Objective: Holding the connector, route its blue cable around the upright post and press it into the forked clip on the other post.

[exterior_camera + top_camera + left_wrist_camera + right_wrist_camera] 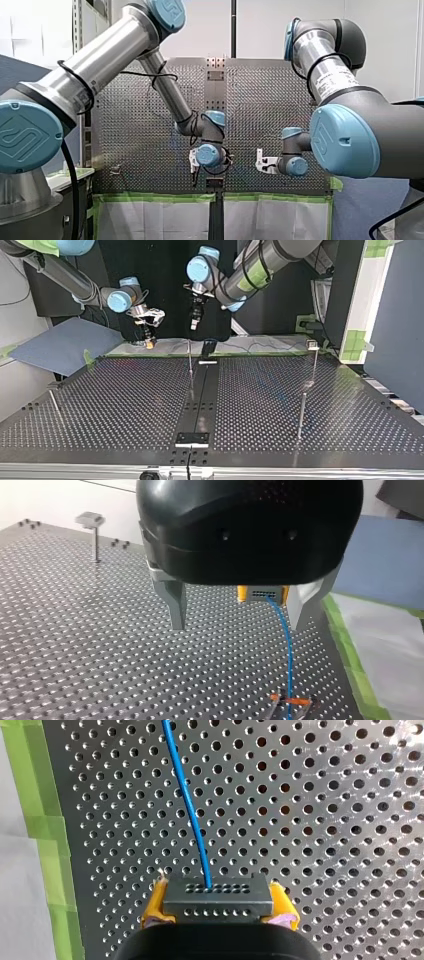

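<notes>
Right end effector (218, 906) was clamped on the dark grey perforated connector (218, 894); a snagging thin blue cable (192, 815) might have twisted it loose. Left end effector (237, 625) stood spread apart.

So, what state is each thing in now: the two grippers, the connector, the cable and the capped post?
Left gripper: open, empty.
Connector: gripped at both sides.
Right gripper: shut on connector.
Blue cable: leaves connector, lightly curved, running to the orange-and-metal clip.
Capped post: upright, bare.
</notes>
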You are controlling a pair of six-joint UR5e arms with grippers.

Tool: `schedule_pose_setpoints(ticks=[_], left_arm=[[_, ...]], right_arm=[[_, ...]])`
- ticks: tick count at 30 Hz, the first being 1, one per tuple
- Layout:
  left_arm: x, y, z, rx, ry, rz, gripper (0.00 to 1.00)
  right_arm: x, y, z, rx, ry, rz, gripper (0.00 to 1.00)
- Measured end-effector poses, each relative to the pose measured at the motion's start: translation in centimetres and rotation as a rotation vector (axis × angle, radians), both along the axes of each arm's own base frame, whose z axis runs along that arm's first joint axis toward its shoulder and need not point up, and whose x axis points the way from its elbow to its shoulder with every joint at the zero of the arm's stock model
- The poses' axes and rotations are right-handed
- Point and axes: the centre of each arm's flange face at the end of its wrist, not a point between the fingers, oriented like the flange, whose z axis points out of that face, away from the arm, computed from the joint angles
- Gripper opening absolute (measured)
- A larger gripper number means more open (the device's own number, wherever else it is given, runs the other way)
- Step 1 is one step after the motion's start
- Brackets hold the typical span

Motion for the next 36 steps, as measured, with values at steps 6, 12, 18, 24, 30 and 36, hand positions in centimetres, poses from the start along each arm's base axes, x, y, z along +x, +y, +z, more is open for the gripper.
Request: schedule_pose_setpoints(ticks=[6,12,18,24,30,36], left_arm=[[-1.2,1.3,1.3,-0.017,0.009,0.015,1.0],[-2.5,2.4,2.5,-0.014,0.013,0.026,1.0],[-3.7,3.5,3.7,-0.023,0.011,0.026,1.0],[-4.9,4.7,4.9,-0.062,0.019,0.03,1.0],[-6.2,5.9,6.0,-0.116,0.025,0.034,1.0],[-7.2,7.1,7.1,-0.163,0.017,0.044,1.0]], right_arm=[[-0.2,-0.2,0.0,-0.001,0.0,-0.004,0.0],[-0.6,-0.4,0.0,-0.003,-0.001,-0.011,0.0],[-0.7,-0.5,0.0,-0.004,-0.001,-0.013,0.0],[-0.7,-0.5,0.0,-0.004,-0.001,-0.014,0.0],[-0.9,-0.6,0.0,-0.005,-0.001,-0.016,0.0],[-0.9,-0.6,0.0,-0.005,-0.001,-0.017,0.0]])
